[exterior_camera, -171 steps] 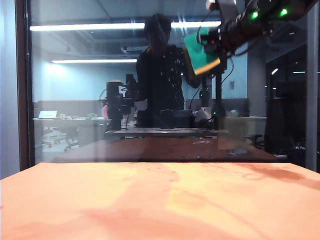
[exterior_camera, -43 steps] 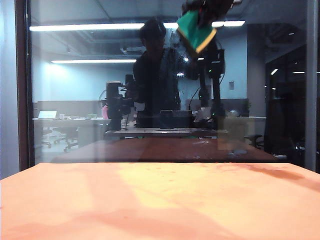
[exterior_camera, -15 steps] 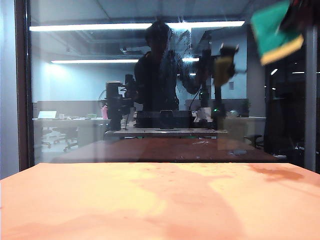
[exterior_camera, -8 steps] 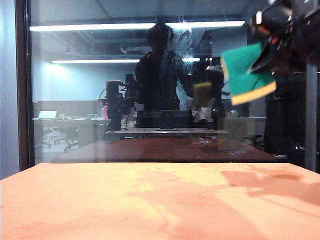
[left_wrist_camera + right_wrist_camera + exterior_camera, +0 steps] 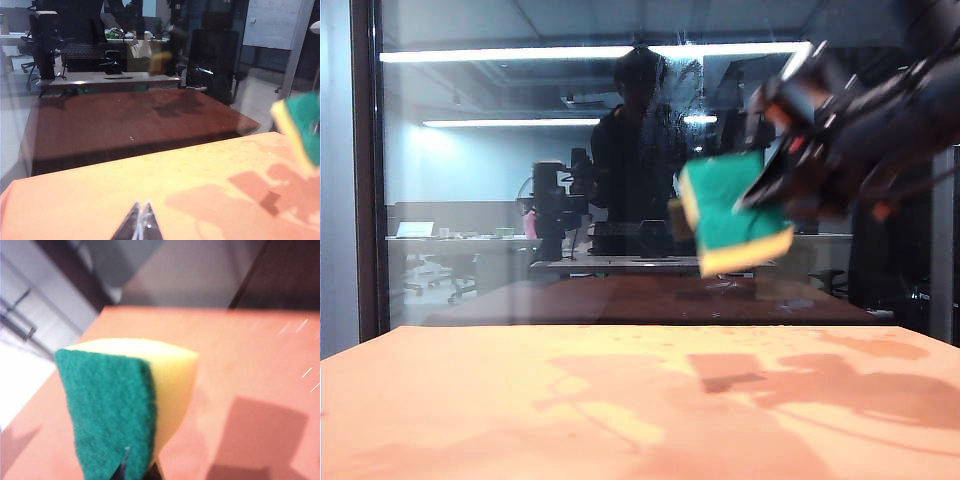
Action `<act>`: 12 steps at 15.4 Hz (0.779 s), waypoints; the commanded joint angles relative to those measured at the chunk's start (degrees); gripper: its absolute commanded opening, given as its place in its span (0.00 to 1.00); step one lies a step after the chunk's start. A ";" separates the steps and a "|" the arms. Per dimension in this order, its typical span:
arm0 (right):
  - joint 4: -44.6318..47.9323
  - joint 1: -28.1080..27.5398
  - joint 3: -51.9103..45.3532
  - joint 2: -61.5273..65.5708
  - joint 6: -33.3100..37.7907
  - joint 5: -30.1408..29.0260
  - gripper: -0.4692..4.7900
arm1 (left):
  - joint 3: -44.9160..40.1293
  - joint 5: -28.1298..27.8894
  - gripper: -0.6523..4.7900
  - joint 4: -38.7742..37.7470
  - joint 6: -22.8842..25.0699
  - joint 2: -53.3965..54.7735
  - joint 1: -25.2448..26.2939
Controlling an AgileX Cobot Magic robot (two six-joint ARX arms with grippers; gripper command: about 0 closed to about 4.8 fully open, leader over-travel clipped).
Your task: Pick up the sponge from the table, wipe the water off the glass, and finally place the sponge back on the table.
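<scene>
The sponge (image 5: pixel 730 220), green scouring face over yellow foam, hangs in the air above the table (image 5: pixel 470 400), right of middle and just in front of the glass (image 5: pixel 520 200). My right gripper (image 5: pixel 765 195) is shut on it, reaching in from the right. In the right wrist view the sponge (image 5: pixel 115 400) is pinched at its near edge by the gripper (image 5: pixel 137 466). Faint speckled water (image 5: pixel 680 75) streaks the pane's upper middle. My left gripper (image 5: pixel 141 207) is shut, empty, well above the table's near part. The sponge (image 5: pixel 300 125) shows far to its side.
The pane's dark frame posts stand at the left (image 5: pixel 365 170) and right (image 5: pixel 945 240). A dim mirrored sponge (image 5: pixel 675 215) shows in the glass. The sponge's shadow (image 5: pixel 730 370) lies on the table beneath it.
The right arm has swung down and leftward from the pane's upper right corner, carrying the sponge to mid-height over the table. The left gripper has not moved.
</scene>
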 commanded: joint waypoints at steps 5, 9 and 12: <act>1.92 5.33 0.20 8.07 2.40 -0.31 0.08 | 0.17 0.11 0.11 0.92 0.22 0.07 0.00; 1.86 5.33 0.20 12.87 5.92 -0.98 0.08 | 0.17 0.26 0.11 0.92 0.22 0.07 -0.02; 1.90 5.33 0.20 16.39 7.72 -3.58 0.13 | 0.17 0.26 0.11 0.92 0.22 0.07 0.00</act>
